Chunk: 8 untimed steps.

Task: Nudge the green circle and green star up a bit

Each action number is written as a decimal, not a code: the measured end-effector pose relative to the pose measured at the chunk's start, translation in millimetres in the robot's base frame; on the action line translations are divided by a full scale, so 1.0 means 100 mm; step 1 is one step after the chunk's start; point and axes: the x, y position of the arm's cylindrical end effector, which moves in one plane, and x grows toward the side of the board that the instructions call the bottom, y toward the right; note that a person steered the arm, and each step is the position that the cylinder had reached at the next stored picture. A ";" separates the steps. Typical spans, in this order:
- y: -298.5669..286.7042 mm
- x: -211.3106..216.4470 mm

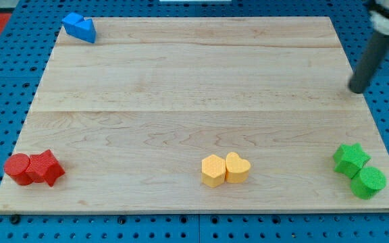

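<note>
The green star (350, 159) and the green circle (369, 182) sit touching at the board's bottom right corner, the star up and left of the circle. My tip (356, 90) is at the right edge of the board, well above the green star and apart from it, with the dark rod slanting up to the right.
A blue block pair (80, 28) lies at the top left corner. A red circle (18, 168) and red star (46, 167) sit at the bottom left. A yellow hexagon (213, 171) and yellow heart (238, 167) sit at bottom centre. The wooden board (194, 101) rests on a blue pegboard.
</note>
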 end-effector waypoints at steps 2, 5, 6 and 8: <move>0.33 0.65; 0.28 1.53; 0.30 1.58; -0.11 2.11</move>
